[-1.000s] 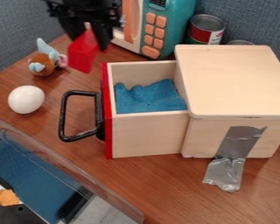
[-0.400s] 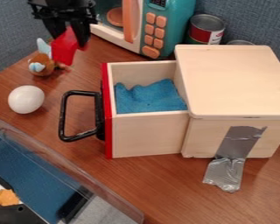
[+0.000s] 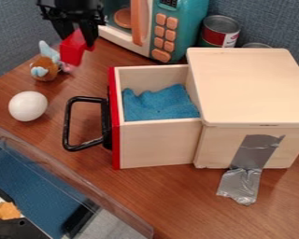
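Red block (image 3: 75, 48), clamped between the black fingers (image 3: 78, 41) at the upper left of the view and held clear of the surface (image 3: 158, 191). From left to right: a white egg (image 3: 28, 106) rests near the left edge, with a small brown and pale blue toy (image 3: 45, 69) behind it. The block hangs just to the right of this toy as seen from the camera, its long side tilted.

Compared with one second ago, the block has shifted leftward, away from the drawer's red front and toward the toy; over the last short interval it has swung slightly back to the right. The grip appears secure throughout. For the handling in hand, this indicates that the block is still being carried and has not been released.

Farther right, the black handle (image 3: 66, 123) projects from the red front (image 3: 116, 135) of the pulled-out drawer (image 3: 157, 144), in which a blue cloth (image 3: 158, 105) lies crumpled. Behind the drawer stands a teal toy microwave (image 3: 194, 23), then a can (image 3: 220, 31). The wooden box (image 3: 249, 86) closes the row, with silver tape (image 3: 255, 151) running down its near side to the surface. None of these has visibly moved.
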